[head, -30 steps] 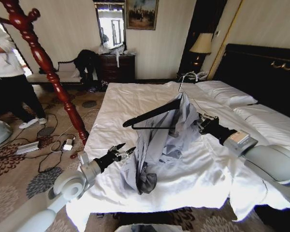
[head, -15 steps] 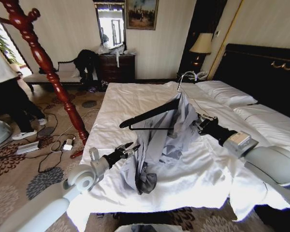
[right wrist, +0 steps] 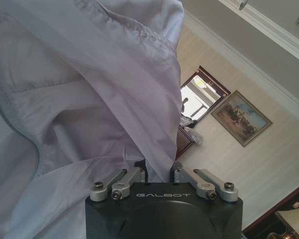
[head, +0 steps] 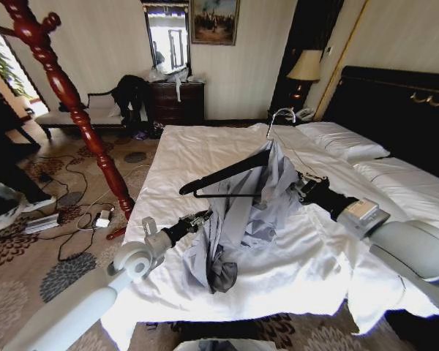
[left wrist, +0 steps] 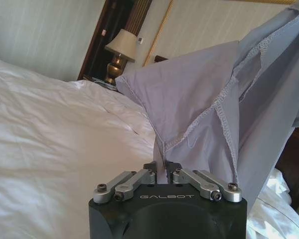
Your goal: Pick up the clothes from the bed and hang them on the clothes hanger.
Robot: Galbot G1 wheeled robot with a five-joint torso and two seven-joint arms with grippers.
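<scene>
The pale grey-blue shirt (head: 245, 212) hangs in loose folds above the bed (head: 197, 157), draped over 1 shoulder of the black clothes hanger (head: 227, 174). The hanger is tilted, its bare shoulder and thin lower bar pointing toward the robot's left, its silver wire hook (head: 279, 115) rising toward the pillows (head: 344, 142). The shirt's lower end rests bunched on the white duvet near the foot of the bed.

The left gripper (head: 199, 219) is at the shirt's left edge. In the left wrist view its fingers (left wrist: 150, 168) are nearly closed, pinching a stitched seam of the fabric (left wrist: 209, 129) between their tips, with the white duvet (left wrist: 55, 139) behind.

The right gripper (head: 301, 189) is on the far side of the shirt, just under the covered shoulder of the hanger. In the right wrist view its fingers (right wrist: 139, 172) stand close together with a fold of the shirt (right wrist: 89, 99) running down between them, so they grip cloth; whether they also grip the hanger underneath cannot be told.

A red-brown turned wooden pole (head: 73, 110) stands on the carpet to the left of the bed, well apart from the shirt. A table lamp (head: 304, 67) stands beside the black headboard (head: 395, 99).
</scene>
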